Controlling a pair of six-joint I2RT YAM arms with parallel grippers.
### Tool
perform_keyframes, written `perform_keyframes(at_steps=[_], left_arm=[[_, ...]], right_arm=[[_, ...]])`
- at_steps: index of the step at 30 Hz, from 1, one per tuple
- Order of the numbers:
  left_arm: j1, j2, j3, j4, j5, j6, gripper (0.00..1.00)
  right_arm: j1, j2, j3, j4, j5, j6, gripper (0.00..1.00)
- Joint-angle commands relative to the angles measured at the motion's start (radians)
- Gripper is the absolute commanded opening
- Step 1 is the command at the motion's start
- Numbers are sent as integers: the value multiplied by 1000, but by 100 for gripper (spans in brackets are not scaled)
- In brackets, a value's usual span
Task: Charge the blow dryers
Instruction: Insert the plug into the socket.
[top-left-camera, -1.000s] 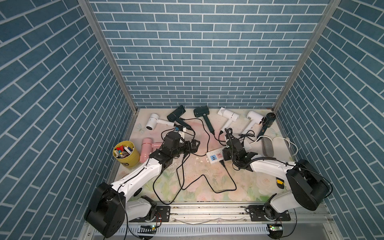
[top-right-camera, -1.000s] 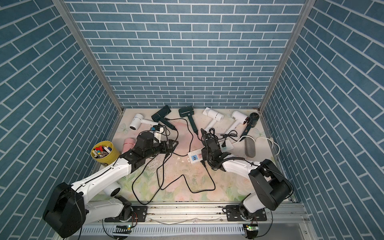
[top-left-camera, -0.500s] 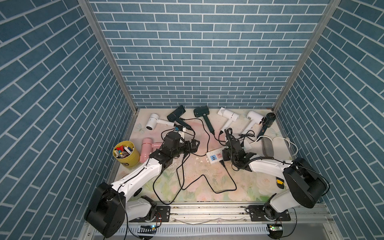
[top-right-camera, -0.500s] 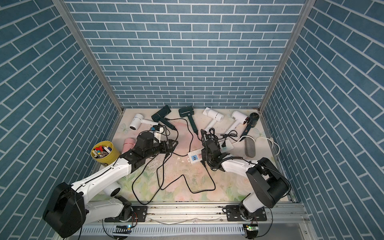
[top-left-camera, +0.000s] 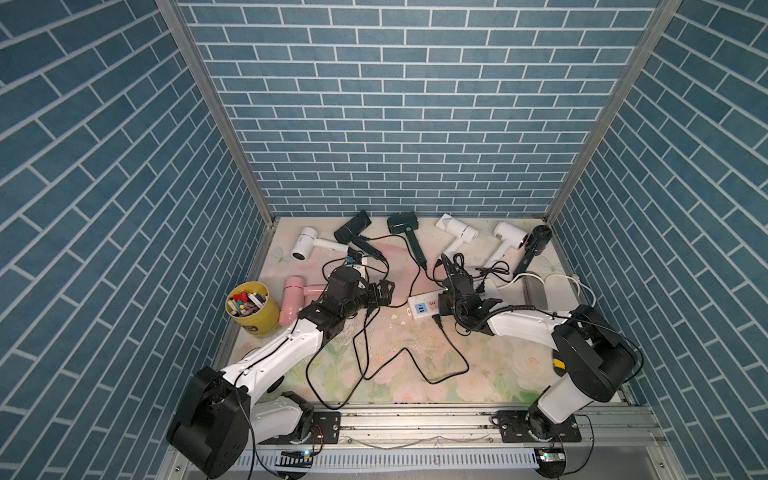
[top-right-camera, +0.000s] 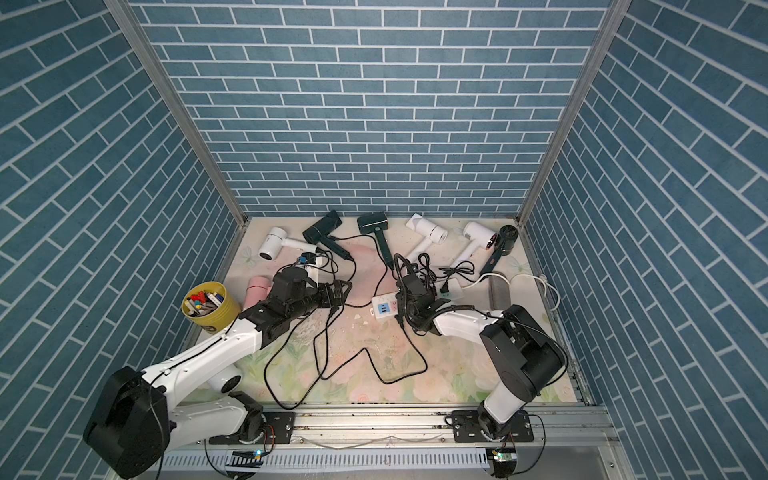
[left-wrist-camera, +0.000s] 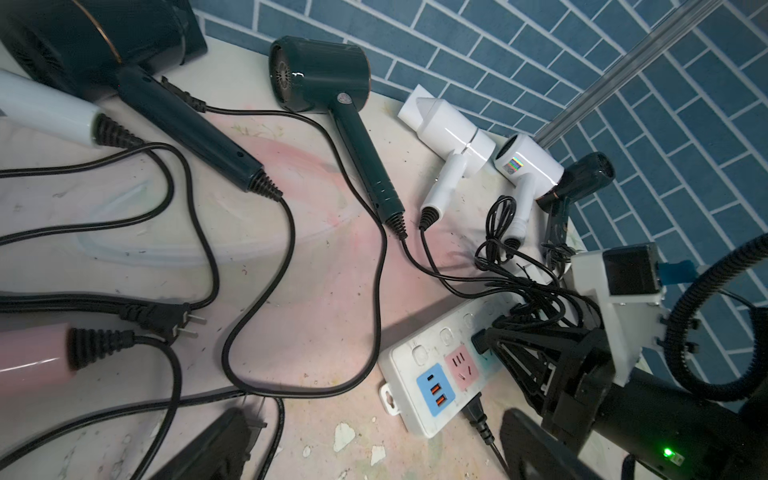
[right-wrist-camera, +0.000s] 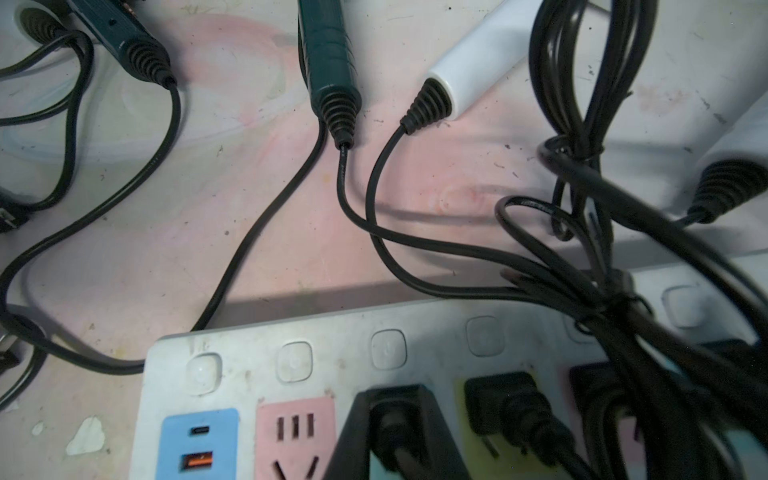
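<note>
Several blow dryers lie along the back of the mat: white (top-left-camera: 305, 245), dark (top-left-camera: 353, 226), dark green (top-left-camera: 402, 224), two white ones (top-left-camera: 457, 228) (top-left-camera: 509, 235) and black (top-left-camera: 538, 239). A pink one (top-left-camera: 293, 297) lies at the left. Their black cords trail over the mat to a white power strip (top-left-camera: 422, 307). My right gripper (right-wrist-camera: 395, 432) is shut on a black plug (right-wrist-camera: 392, 409) seated in the strip beside its pink socket (right-wrist-camera: 295, 432). My left gripper (left-wrist-camera: 374, 449) hangs open just left of the strip, holding nothing. A loose plug (left-wrist-camera: 166, 320) lies near the pink dryer.
A yellow cup (top-left-camera: 251, 307) of small items stands at the left edge. A grey fuzzy roll (top-left-camera: 534, 291) and a white cable (top-left-camera: 577, 282) lie at the right. A yellow-and-black knife (top-left-camera: 559, 365) shows beside the right arm. Blue brick walls close three sides.
The right arm's elbow has edged slightly left while its gripper stays on the plug at the strip. The left arm has not moved.
</note>
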Motion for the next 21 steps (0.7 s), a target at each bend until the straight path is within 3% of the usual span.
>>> perform_keyframes(at_steps=[1, 4, 12, 21], left_arm=[[7, -28, -17, -34, -81, 15, 99], [18, -37, -15, -55, -102, 7, 100], [30, -101, -48, -68, -192, 7, 99], [81, -94, -67, -67, -186, -27, 99]], right_arm=[[13, 48, -54, -285, -69, 56, 0], [15, -34, -45, -333, -71, 26, 1], [16, -174, 63, -459, -141, -82, 50], [16, -255, 123, -528, -289, -134, 71]])
